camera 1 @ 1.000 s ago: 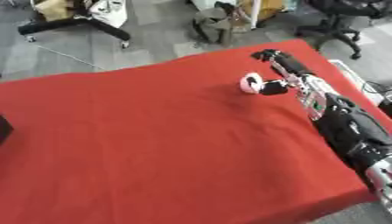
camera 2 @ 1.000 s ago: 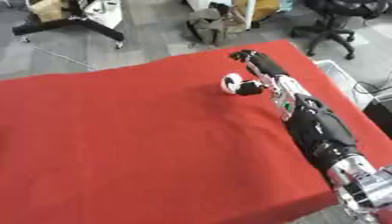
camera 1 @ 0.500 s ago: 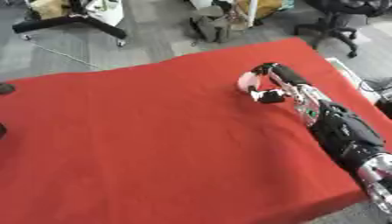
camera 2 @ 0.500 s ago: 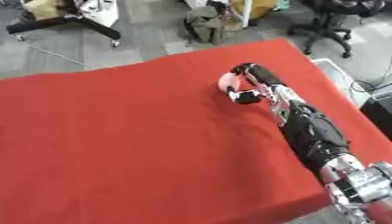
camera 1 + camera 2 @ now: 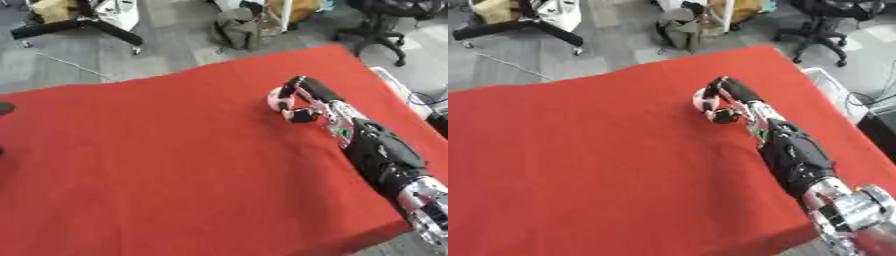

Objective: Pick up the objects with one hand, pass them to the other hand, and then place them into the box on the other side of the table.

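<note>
My right hand [image 5: 308, 104] lies over the right part of the red table [image 5: 157, 165], its black forearm coming in from the lower right corner. Its fingers and thumb are curled round a small white and pink object [image 5: 280, 98], which shows at the left side of the hand, at or just above the cloth. Part of the object is hidden behind the fingers. My left hand's dark fingertips show at the left edge of the left eye's view.
The dark shape [image 5: 4, 108] at the table's left edge is my left hand. A white container [image 5: 829, 88] stands off the table's right edge. Office chairs [image 5: 385, 15] and bags stand on the grey floor beyond the far edge.
The right hand's fingers, stretched past the object a second ago, have curled round it. The view of the table is almost unchanged.
</note>
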